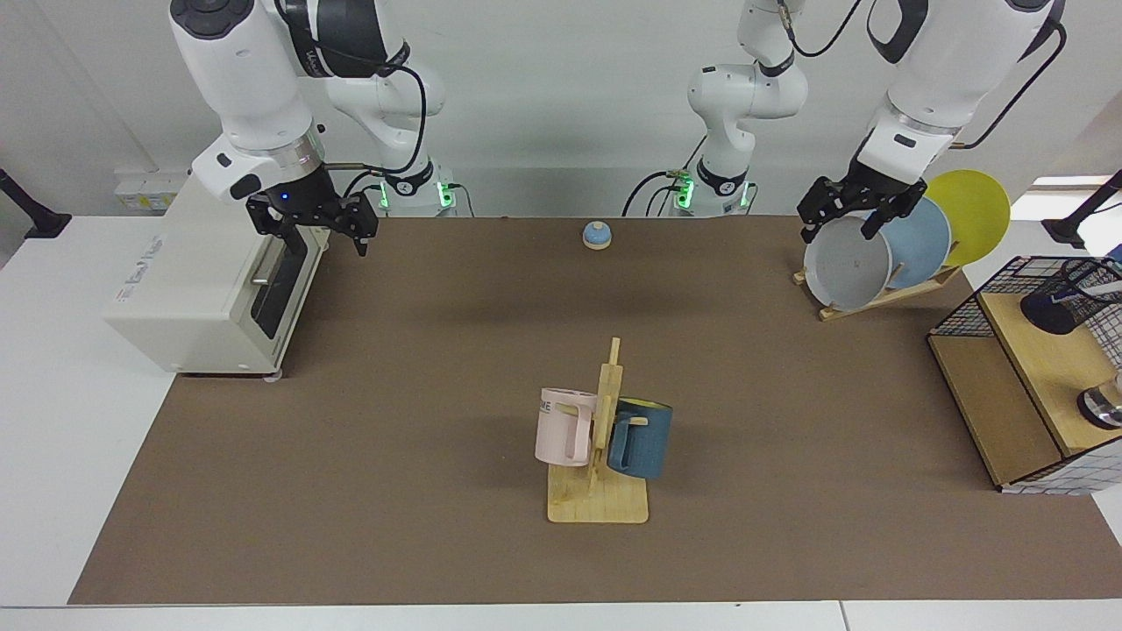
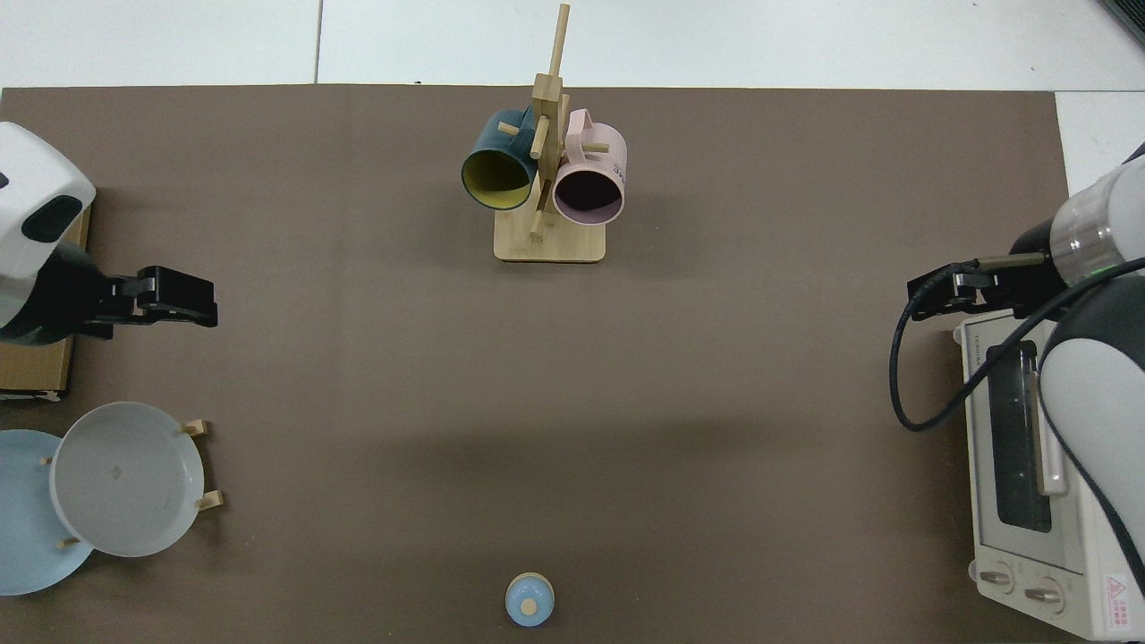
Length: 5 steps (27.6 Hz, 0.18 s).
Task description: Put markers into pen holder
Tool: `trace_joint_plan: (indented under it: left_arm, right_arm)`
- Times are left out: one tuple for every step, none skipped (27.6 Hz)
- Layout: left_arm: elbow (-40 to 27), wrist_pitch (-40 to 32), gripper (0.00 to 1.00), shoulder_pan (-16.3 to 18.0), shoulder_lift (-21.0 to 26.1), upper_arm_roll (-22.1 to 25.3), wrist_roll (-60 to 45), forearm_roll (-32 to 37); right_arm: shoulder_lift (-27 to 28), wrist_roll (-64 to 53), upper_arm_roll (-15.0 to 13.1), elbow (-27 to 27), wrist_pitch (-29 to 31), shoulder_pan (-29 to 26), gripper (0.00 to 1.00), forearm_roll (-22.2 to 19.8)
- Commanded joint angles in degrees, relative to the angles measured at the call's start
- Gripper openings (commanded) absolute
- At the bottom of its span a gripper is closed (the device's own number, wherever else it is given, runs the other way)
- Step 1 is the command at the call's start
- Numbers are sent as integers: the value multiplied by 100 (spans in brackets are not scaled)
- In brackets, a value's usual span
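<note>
Right now the left gripper [image 1: 846, 219] hangs with fingers released over the plate rack's [image 1: 877, 298] edge. Opposite, the right gripper [image 1: 320, 230] hovers parted beside the toaster oven [image 1: 202, 289]; between them the desk [image 1: 438, 368] lies open.

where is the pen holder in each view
Facing view: the pen holder is at the far right edge, standing upright on the upper wooden shelf of the wire basket frame.
Top view: not in it; the frame lies beyond the picture's left edge.
Shared landmark: the grey plate on the plate rack.
</note>
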Motion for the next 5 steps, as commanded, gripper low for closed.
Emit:
trace_joint_plan:
  left_arm:
    - [-199, 97, 100, -186, -150, 161, 96, 17]
    - [-199, 89, 100, -212, -150, 161, 96, 17]
    - [-199, 89, 100, -212, -150, 161, 88, 17]
    - [-199, 89, 100, -212, -150, 161, 96, 17]
    - [-199, 89, 100, -212, -150, 161, 88, 17]
  right_arm:
    - [-119, -52, 33, -140, 23, -50, 100, 22]
    - [-119, -52, 33, -140, 23, -50, 100, 22]
    - [-119, -52, 33, -140, 23, -50, 100, 22]
    - [-119, -52, 33, -140, 23, -50, 100, 22]
    - [-119, -52, 24, -140, 23, -50, 100, 22]
